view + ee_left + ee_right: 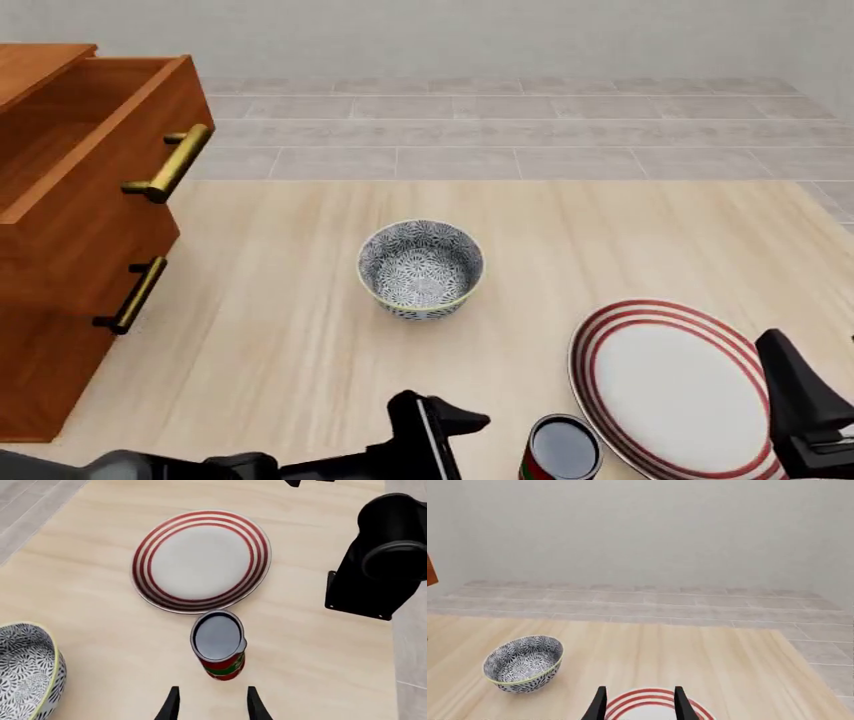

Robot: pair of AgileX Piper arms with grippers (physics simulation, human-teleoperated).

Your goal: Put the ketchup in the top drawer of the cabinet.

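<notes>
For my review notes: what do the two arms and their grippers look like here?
Both arms are plain matte black with no visible markings or cables. The left arm has blocky, rounded links. Each gripper, left gripper and right gripper, ends in two slim, tapered black fingers. The right arm shows a bulky cylindrical joint housing.

A bare simulated room laid out like a home kitchen or dining corner. The pale, light-grained wooden tabletop (561,250) carries household crockery: a round bowl with a dense blue-and-white floral pattern and a yellow-green rim (420,268) near the middle, and a white round plate ringed with red stripes (674,400) towards four o'clock. At nine o'clock stands a large reddish-brown wooden cabinet (54,330) with brass bar handles, its uppermost drawer (94,140) pulled out. Beyond the table, at twelve o'clock, runs a floor of pale grey rectangular tiles (534,130) against a plain off-white wall (647,530).
</notes>
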